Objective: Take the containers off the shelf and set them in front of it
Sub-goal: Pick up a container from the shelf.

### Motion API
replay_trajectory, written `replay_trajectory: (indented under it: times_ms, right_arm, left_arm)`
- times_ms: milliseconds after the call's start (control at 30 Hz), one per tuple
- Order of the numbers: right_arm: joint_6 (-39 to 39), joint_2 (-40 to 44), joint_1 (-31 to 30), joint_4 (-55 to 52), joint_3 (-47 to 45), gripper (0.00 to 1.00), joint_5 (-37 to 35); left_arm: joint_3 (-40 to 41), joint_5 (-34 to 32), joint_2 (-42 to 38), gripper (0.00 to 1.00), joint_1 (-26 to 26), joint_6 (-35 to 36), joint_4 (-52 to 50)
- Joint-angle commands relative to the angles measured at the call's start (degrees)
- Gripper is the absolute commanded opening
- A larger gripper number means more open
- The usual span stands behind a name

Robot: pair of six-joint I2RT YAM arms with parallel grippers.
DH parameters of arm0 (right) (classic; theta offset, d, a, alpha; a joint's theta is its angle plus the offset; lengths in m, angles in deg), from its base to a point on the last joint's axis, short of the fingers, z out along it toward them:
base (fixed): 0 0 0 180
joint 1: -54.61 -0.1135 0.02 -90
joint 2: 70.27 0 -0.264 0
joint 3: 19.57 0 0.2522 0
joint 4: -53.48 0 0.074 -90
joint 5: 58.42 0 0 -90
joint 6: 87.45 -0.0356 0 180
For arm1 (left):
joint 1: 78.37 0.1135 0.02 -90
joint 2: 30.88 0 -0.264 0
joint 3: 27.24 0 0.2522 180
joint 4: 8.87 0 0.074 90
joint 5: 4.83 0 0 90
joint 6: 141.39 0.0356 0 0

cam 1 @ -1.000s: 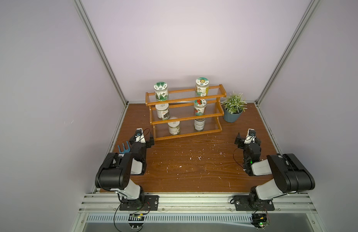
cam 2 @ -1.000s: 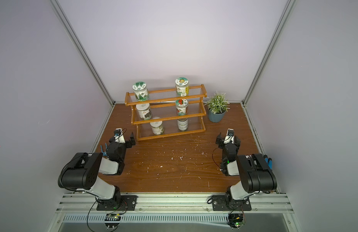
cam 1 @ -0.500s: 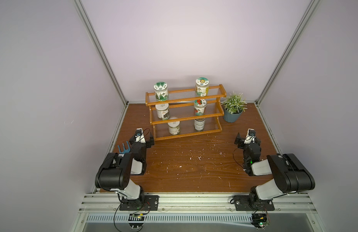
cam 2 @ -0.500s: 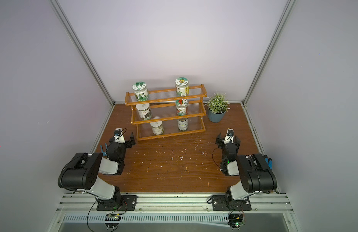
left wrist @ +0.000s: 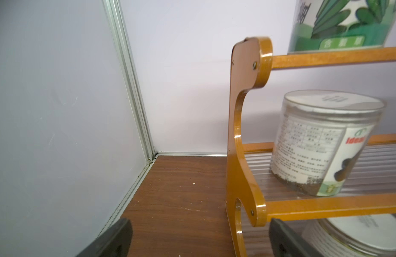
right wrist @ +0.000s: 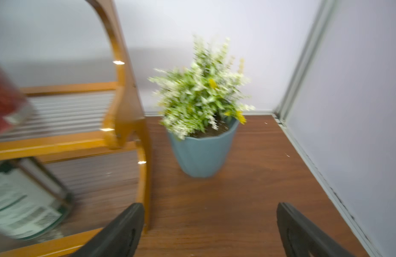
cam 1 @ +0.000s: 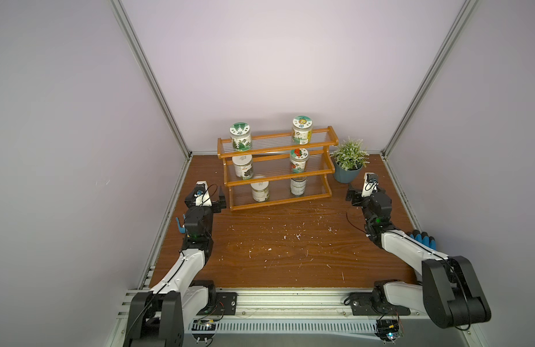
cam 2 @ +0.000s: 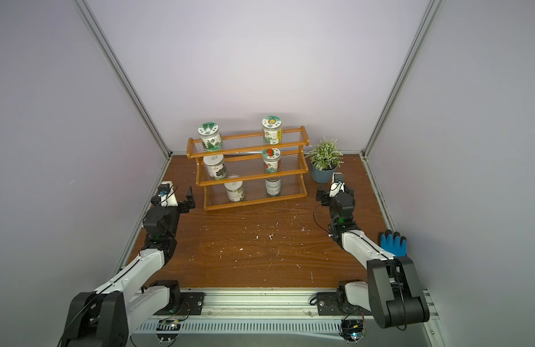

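Note:
The orange-brown shelf [cam 1: 275,146] [cam 2: 248,151] stands at the back with all the containers on its tiers. Top tier: green-trees jar [cam 1: 240,136] and yellow-flower jar [cam 1: 302,130]. Middle tier: a plain jar [cam 1: 243,166] [left wrist: 326,142] and the red-fruit jar [cam 1: 299,160]. Bottom tier: a white-lidded jar [cam 1: 260,191] and a can [cam 1: 298,186] [right wrist: 25,200]. My left gripper [cam 1: 212,199] [left wrist: 199,224] is open, raised beside the shelf's left end panel [left wrist: 239,133]. My right gripper [cam 1: 360,195] [right wrist: 211,211] is open near the shelf's right end [right wrist: 125,106]. Both hold nothing.
A blue-grey plant pot [cam 1: 347,172] [right wrist: 201,153] stands right of the shelf, just beyond the right gripper. A blue glove [cam 2: 392,243] lies by the right wall. White crumbs dot the wooden table [cam 1: 275,255]. Walls close in on three sides.

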Motion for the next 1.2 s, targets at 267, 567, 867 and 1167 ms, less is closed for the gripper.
replay_trajectory:
  times_ms: [267,567,867,1167]
  right_arm:
    - [2.1,5.0,-8.5,-26.1,25.9,0.99,14.4]
    - [0.0,-4.6,-8.7,-27.9,43.0,0.99,26.3]
    - [-3.3,-16.8,-9.2,-24.5,53.5,1.0,28.6]
    - [-2.7,-24.7,-11.3,-20.6,59.3,1.0,25.2]
  left_arm:
    - [-8.5,19.5,-2.3,1.0,-0.5,-3.9,-18.5]
    - [-14.6,34.5,3.1,1.0,-0.5,-8.3,-18.7]
    - [-11.2,35.9,2.0,1.0,-1.0,-10.0,-15.6]
    - [-9.7,35.4,2.0,1.0,-1.2,-10.3,-13.9]
